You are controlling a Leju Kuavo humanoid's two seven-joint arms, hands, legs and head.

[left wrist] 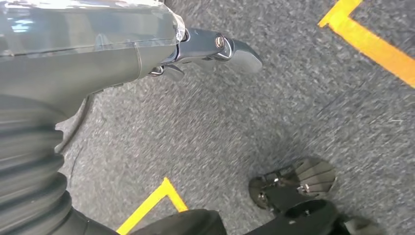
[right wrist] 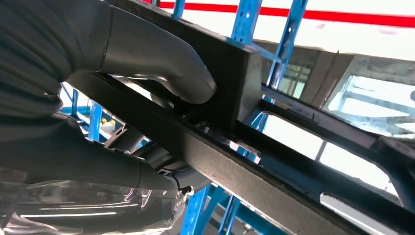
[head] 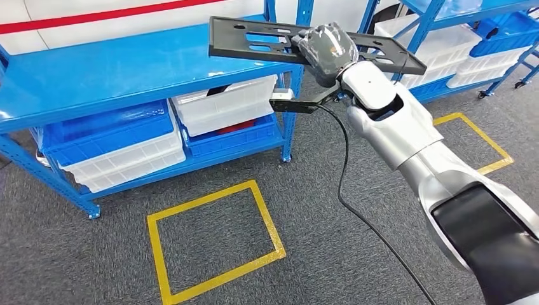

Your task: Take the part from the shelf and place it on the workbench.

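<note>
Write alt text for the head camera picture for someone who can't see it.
The robot's right hand holds a flat black part above a blue shelf. White and blue bins sit below, beside a yellow floor square.

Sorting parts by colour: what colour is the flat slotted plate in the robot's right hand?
Black, clearest in the head view: flat slotted plate.

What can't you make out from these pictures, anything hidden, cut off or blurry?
- Middle of the black part, head view: covered by the right hand gripping it.
- Far end of the part, right wrist view: cut off by the picture's edge.
- Left hand, left wrist view: most fingers hidden behind its grey cover, so open or shut is unclear.
- Contents of the white bins under the blue shelf: hidden by the shelf top.
</note>
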